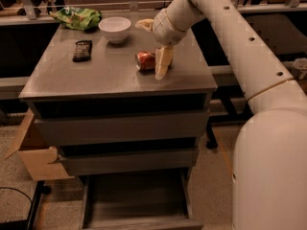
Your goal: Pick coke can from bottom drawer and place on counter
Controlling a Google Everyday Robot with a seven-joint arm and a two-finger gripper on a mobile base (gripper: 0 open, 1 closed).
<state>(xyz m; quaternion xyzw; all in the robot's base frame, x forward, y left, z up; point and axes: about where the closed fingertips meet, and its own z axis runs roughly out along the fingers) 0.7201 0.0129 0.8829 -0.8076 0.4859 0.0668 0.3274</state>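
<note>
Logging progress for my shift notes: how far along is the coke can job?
Done: the coke can lies on its side on the counter, and the bottom drawer stands pulled out with no can in it. In hand: the gripper hovers open right beside the can. Left: only pulling the arm clear, it seems.

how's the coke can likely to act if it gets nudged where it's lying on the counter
The coke can lies on its side on the flat counter, so a sideways nudge would probably set it rolling. Its smooth metal wall likely slips under a light touch and may dent under a hard squeeze. The gripper sits right beside it, at its right end.
</note>
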